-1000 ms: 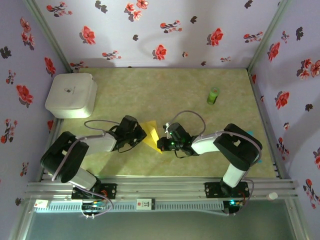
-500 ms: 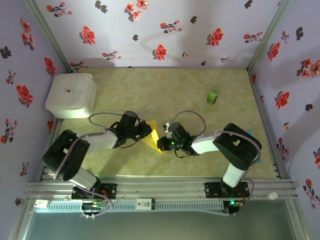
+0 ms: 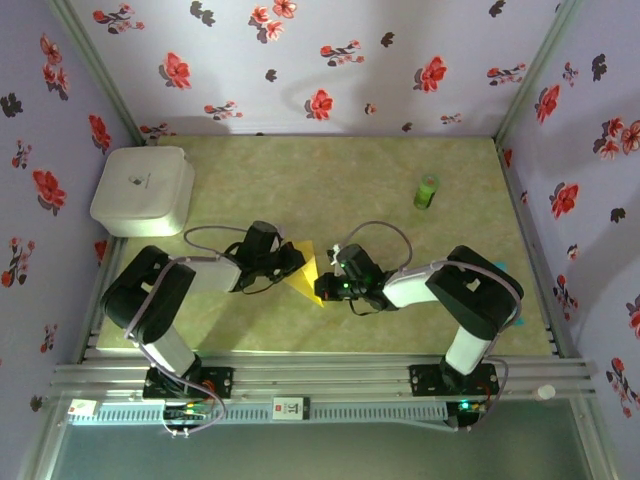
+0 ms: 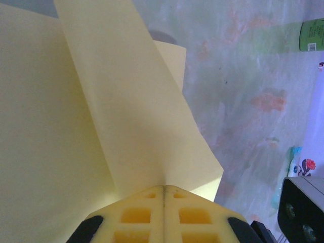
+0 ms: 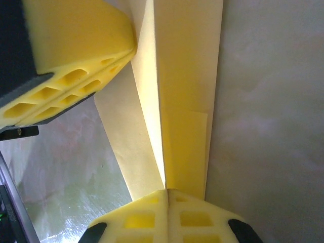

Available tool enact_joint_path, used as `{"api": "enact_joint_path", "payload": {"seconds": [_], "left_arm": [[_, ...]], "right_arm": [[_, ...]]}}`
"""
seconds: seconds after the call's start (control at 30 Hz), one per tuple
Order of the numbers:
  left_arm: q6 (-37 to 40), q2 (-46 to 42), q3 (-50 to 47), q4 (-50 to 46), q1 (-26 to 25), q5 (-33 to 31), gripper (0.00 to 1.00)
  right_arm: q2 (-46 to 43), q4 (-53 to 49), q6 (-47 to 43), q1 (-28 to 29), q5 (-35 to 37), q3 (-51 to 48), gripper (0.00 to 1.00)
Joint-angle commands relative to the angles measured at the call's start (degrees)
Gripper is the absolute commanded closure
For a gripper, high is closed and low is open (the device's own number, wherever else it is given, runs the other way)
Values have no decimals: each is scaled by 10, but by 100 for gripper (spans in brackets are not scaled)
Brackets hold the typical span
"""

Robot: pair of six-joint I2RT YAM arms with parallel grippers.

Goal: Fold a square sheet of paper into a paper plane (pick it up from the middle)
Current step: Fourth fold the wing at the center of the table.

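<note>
Paper (image 3: 304, 268), folded to a narrow creased strip, sits mid-desk (image 3: 380, 200) between both arms, long axis near-to-far, slightly slanted. Left jaws are pinched shut on its left edge, toward the far end. Right jaws are pinched shut on the near end, crease running straight out from them. Both equally close. Next fold probably hinges on that crease. Lifted or resting: can't tell.
</note>
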Motion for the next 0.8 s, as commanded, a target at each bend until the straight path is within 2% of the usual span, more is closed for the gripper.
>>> {"api": "enact_joint_path", "payload": {"seconds": [0.0,0.77], "left_arm": [[-1,11,20,15,6,5,100],[4,52,49,-6,7,1,99]], "right_arm": [[38,-21,2,-3,10,-1,96],[56,-61,22,-22,-26,20,96]]}}
